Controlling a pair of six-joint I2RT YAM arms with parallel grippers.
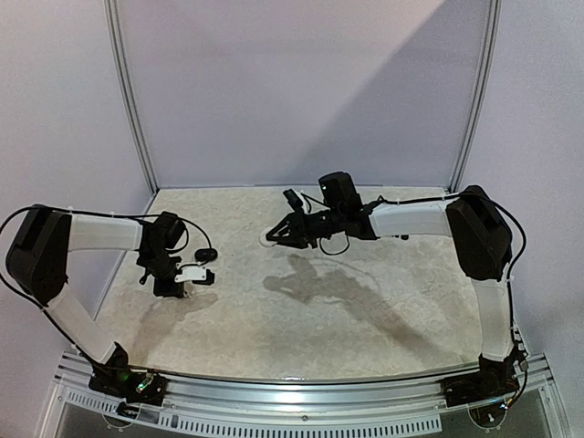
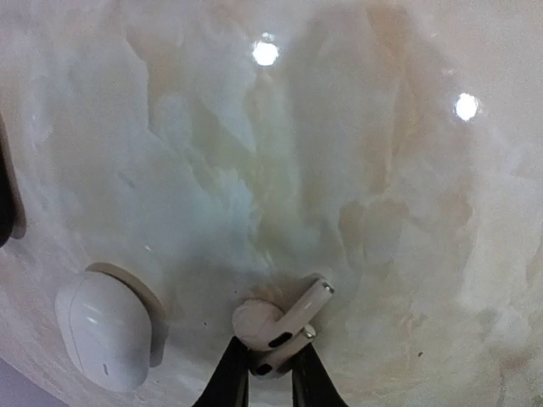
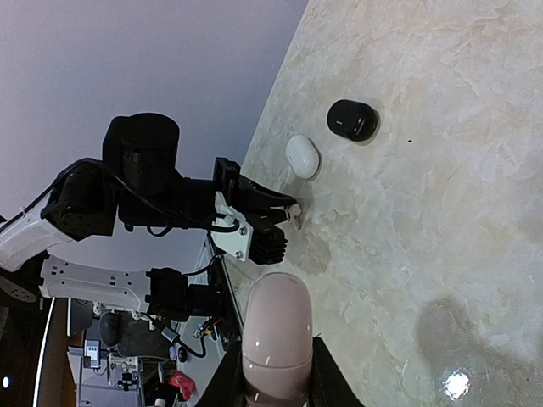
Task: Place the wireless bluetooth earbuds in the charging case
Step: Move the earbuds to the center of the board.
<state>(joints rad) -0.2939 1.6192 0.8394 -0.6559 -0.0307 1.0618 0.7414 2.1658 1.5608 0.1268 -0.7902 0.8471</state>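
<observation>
Left gripper (image 2: 271, 360): jaws narrow, clamped on the white earbuds (image 2: 265, 320). Two appear caught together with stems side by side, low over the marbled table (image 2: 382, 170); whether they touch it cannot be told. Right gripper (image 3: 276, 373): jaws closed around the pale pinkish charging case (image 3: 276, 326), held up off the table and well apart from the left arm. A white case (image 2: 106, 335) lies just beside the earbuds, with a black case (image 3: 352, 120) near it. Risks noted. First, the grip is on small rounded plastic at the very fingertips, so a tilt or a quick swing could let one bud squirt out or rotate. Two buds held at once also cannot both line up with separate sockets. Second, the held case looks to have its lid down in the right wrist view — if so, nothing can go in until it is opened, and pressing buds against it would only knock them loose. Third, the pinched buds' orientation is hard to read from above — a stem entering wrong end first would likely jam or sit proud. Fourth, a lift that drags sideways could nudge the white case.
</observation>
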